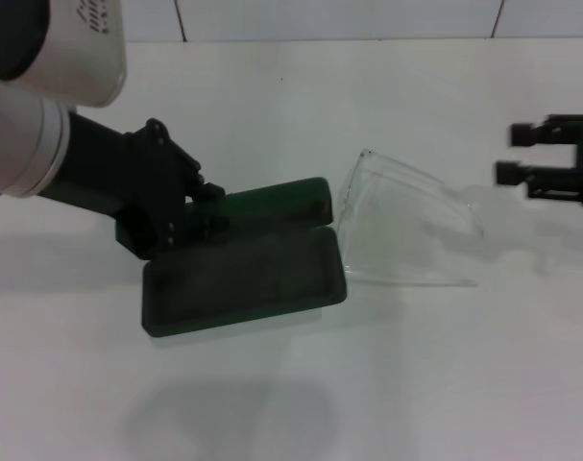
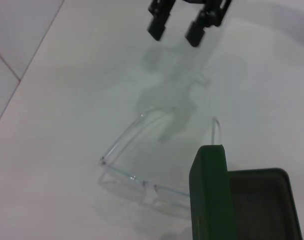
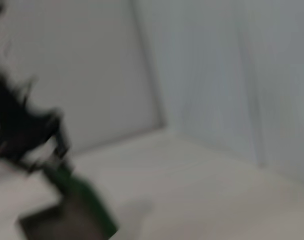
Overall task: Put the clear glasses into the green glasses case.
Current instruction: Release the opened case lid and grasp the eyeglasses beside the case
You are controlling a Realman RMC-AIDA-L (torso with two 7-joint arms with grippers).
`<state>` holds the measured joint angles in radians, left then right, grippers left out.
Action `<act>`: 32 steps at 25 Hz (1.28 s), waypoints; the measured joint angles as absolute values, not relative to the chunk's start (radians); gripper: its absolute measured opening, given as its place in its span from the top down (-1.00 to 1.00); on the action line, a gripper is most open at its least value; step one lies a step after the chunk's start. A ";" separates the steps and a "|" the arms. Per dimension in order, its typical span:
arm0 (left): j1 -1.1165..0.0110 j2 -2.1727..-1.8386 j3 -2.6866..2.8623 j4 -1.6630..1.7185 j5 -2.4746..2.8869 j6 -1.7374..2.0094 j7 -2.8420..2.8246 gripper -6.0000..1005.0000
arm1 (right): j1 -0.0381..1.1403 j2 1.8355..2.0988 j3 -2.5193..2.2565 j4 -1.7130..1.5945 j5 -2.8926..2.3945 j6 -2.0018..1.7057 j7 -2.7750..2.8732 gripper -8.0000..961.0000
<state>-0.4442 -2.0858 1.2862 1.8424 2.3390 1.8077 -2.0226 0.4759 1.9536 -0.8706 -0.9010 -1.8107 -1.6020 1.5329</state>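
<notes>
- The green glasses case [image 1: 243,274] was held open above the table's [image 1: 416,384] centre, its lid [image 1: 272,204] raised along the far edge.
- The left gripper [image 1: 209,206] sat at the lid's nine-o'clock end, holding it with its fingers clamped.
- The clear glasses [image 1: 406,230] rested on the table at three o'clock of the case, just beside it, arms unfolded.
- The right gripper [image 1: 522,154] hovered farther toward three o'clock, jaws apart and empty.
- The pick-up step looked pending: the next move called for grasping the glasses, then carrying them over the open tray.
</notes>
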 joint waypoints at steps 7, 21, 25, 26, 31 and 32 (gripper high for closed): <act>-0.415 -2.088 1.229 1.820 2.340 1.794 -1.995 0.57 | 0.662 1.905 -0.993 -1.109 -1.985 -1.711 1.534 -0.01; -0.424 -2.092 1.141 1.718 2.316 1.734 -2.057 0.57 | 1.019 1.969 -1.223 -1.204 -2.413 -1.689 1.169 0.20; -0.415 -2.090 1.127 1.684 2.284 1.702 -2.058 0.57 | 1.019 2.021 -1.301 -1.191 -2.500 -1.605 1.050 0.20; -0.412 -2.090 1.124 1.684 2.281 1.700 -2.058 0.57 | 1.018 2.021 -1.331 -1.182 -2.501 -1.579 1.041 0.20; -0.392 -2.090 1.115 1.689 2.277 1.686 -2.060 0.57 | 1.013 2.023 -1.439 -1.117 -2.497 -1.444 0.996 0.19; -0.392 -2.090 1.114 1.688 2.277 1.682 -2.061 0.57 | 1.010 2.024 -1.461 -1.111 -2.497 -1.422 0.992 0.19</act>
<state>-0.3922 -2.0904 1.1142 1.6880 2.2770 1.6821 -2.0606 1.0104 2.0241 -1.4614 -1.1113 -2.4972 -1.4216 0.9917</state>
